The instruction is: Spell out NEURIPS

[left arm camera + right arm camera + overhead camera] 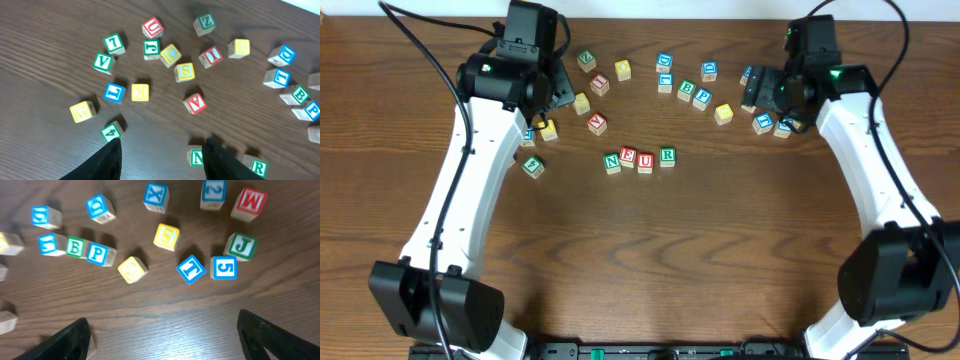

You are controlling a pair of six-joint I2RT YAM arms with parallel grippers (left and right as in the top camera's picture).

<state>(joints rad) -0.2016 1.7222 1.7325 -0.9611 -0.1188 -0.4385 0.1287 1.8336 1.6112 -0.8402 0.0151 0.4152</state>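
Cubes N (612, 161), E (628, 156), U (646, 162) and R (667, 156) stand in a row at mid-table. N (196, 156) and R (258, 166) also show in the left wrist view. A red I cube (211, 55) and a yellow S cube (185, 71) lie in the loose group beyond my left gripper (162, 150), which is open and empty above bare table. A blue P cube (97, 254) and another yellow S cube (166, 236) lie beyond my right gripper (162, 325), also open and empty. In the overhead view the P cube (703, 97) sits at the back.
Several other letter cubes are scattered along the back: green V (102, 62), blue L (114, 92), green 4 (111, 131), green B (75, 247), red M (248, 203), green J (241, 246), blue 5 (223, 267). The brown wooden table (650, 260) extends in front of the row.
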